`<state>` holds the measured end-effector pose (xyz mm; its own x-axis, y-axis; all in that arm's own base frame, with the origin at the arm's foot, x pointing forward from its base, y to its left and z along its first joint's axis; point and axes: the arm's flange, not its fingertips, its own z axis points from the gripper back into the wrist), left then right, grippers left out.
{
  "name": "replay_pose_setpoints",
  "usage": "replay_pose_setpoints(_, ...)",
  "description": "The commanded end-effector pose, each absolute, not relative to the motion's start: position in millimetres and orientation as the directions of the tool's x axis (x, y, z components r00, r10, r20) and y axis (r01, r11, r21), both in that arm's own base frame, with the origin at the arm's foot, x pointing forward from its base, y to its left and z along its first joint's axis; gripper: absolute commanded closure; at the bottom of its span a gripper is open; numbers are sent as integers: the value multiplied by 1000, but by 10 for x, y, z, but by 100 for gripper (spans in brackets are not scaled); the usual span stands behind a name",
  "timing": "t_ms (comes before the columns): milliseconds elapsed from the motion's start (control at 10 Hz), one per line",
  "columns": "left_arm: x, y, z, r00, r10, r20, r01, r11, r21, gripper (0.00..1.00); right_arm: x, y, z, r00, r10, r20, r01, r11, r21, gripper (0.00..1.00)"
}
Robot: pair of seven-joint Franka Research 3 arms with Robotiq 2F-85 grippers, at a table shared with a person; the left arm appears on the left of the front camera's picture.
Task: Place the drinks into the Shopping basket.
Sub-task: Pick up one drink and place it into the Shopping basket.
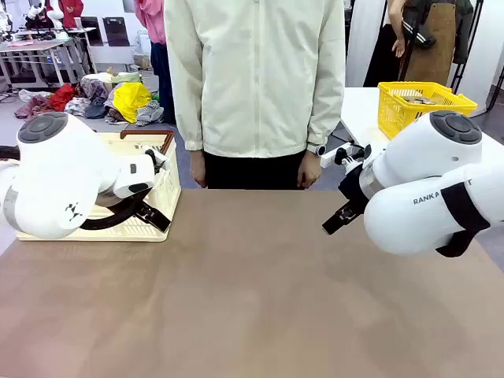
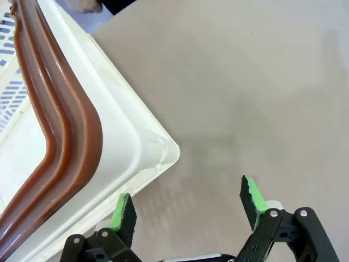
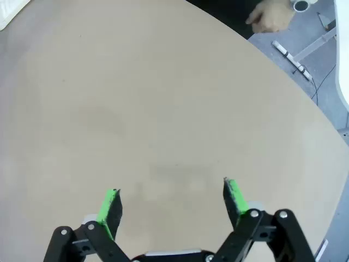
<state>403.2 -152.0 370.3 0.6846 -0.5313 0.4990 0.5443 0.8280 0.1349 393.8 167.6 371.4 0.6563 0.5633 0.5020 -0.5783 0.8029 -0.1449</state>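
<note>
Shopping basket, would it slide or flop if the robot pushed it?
Probably slide: the Shopping basket sits flat on the smooth table. Its thick cream rim looks stiff, not floppy. The slotted walls suggest it is light for its size.

At the table's (image 1: 252,315) left side: white left arm (image 1: 59,177), bulbous glossy shells, dark grey round cap on top. At the table's right side: matching right arm (image 1: 429,193), lettered "RANKA" in black, wrapped with a black strap (image 1: 465,216). Left gripper (image 2: 188,202) and right gripper (image 3: 172,199) alike: black linkages, silver screws, serrated green pads (image 2: 121,213). Beyond the table's far edge: person (image 1: 256,79) in pale cream zip jacket, long sleeves, dark trousers.
</note>
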Motion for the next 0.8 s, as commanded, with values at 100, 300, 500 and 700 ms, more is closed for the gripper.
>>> replay_pose_setpoints(100, 4032, -1520, 3704, 684, -531, 500, 544, 828, 135, 0, 3938, 1676, 3715, 656, 563, 503, -578, 803, -145, 0)
replay_pose_setpoints(300, 4032, -1520, 3704, 684, -531, 500, 544, 828, 135, 0, 3938, 1676, 3715, 656, 563, 503, -578, 803, -145, 0)
replay_pose_setpoints(500, 4032, -1520, 3704, 684, -531, 500, 544, 828, 135, 0, 3938, 1676, 3715, 656, 563, 503, -578, 803, -145, 0)
replay_pose_setpoints(700, 4032, -1520, 3704, 684, -531, 500, 544, 828, 135, 0, 3938, 1676, 3715, 656, 563, 503, -578, 803, -145, 0)
